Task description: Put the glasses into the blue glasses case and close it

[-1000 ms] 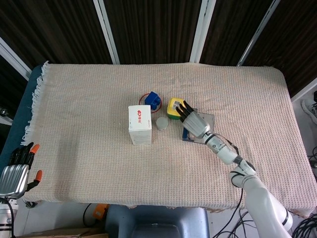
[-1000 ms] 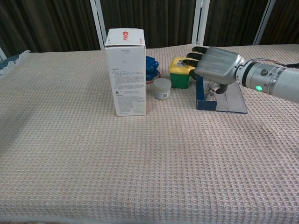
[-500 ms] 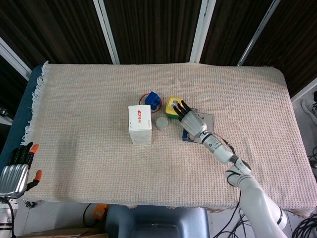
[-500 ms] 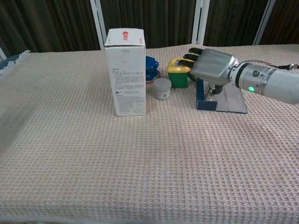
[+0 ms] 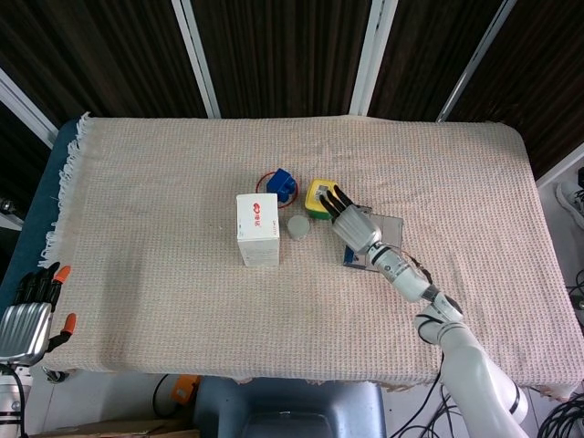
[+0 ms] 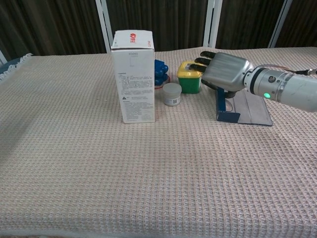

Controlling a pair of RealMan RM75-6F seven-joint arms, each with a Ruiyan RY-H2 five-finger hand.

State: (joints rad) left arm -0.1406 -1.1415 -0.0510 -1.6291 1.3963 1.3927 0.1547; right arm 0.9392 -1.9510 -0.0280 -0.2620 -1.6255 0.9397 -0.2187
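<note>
Chest view: the right hand (image 6: 225,72), fingers extended close together, rests on the open blue glasses case (image 6: 241,109) right of the table's (image 6: 148,173) middle. The left hand (image 5: 27,319) hangs off the near-left corner, fingers apart.

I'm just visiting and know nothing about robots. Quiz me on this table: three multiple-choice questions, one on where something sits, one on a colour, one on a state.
1. Where is the small grey jar?
A. Between the white box and the green pot
B. On top of the white box
C. At the table's near edge

2. What colour is the green pot's lid?
A. Red
B. Yellow
C. Black

3. How is the glasses case?
A. Closed flat
B. Open
C. Lifted off the table

Answers:
1 A: the jar stands in the gap between them.
2 B: the top is yellow.
3 B: one blue side stands upright under the right hand, the other lies flat.
</note>
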